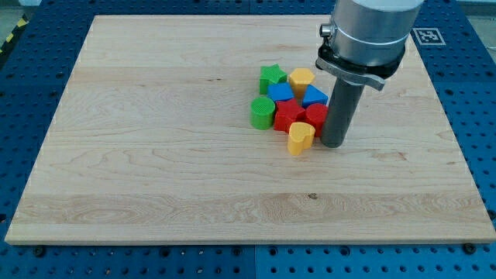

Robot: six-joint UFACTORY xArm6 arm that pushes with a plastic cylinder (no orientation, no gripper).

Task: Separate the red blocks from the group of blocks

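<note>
A tight group of blocks sits on the wooden board, right of centre. Two red blocks lie side by side in its lower part: one in the middle and one at the right. My tip is right beside the right red block, on the group's right edge. Above the reds lie two blue blocks. A green star and a yellow block are at the top. A green cylinder is at the left. A yellow heart-like block is at the bottom.
The arm's grey body hangs over the board's upper right. A blue perforated table surrounds the board. A black-and-white marker tag lies at the upper right corner.
</note>
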